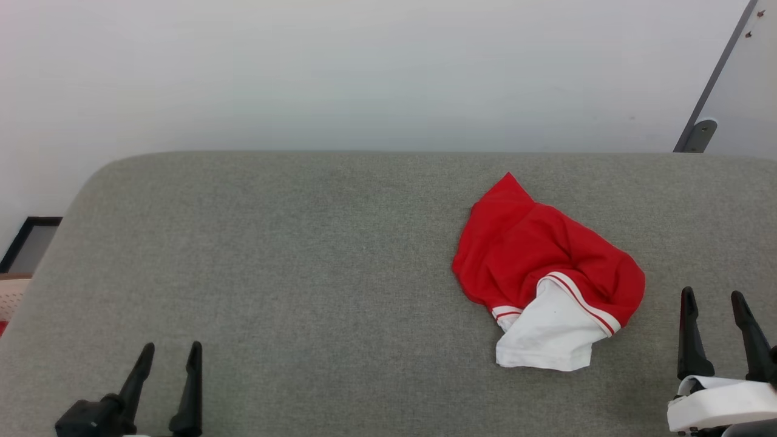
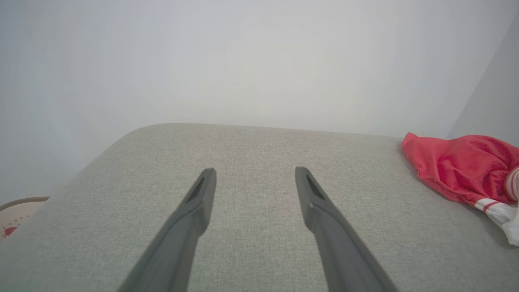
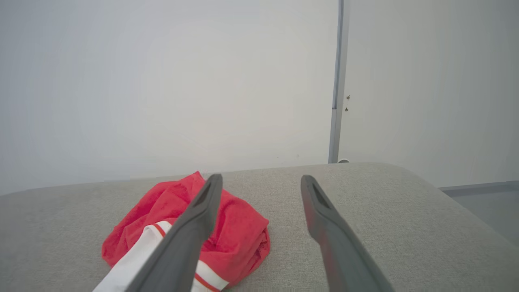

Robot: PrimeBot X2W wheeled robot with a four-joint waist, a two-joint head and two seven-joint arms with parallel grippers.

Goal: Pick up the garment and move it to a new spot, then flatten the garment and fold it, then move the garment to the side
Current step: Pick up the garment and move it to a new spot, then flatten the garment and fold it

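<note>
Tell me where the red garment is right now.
In the head view the garment lies crumpled on the right half of the grey padded surface, just left of the open right hand.

You see the garment (image 1: 534,255) in bright red, toward three o'clock on the padded surface (image 1: 303,255). Its cuff panel, at its own five o'clock, is plain white and edged with thin red-and-white stripes. The padded surface is a flecked grey-green weave. At seven o'clock the left gripper (image 1: 172,347) has black fingers. At four o'clock the right gripper (image 1: 713,294) has black fingers above a white housing. At nine o'clock the basket (image 1: 9,300) is beige, dotted with small holes.
</note>
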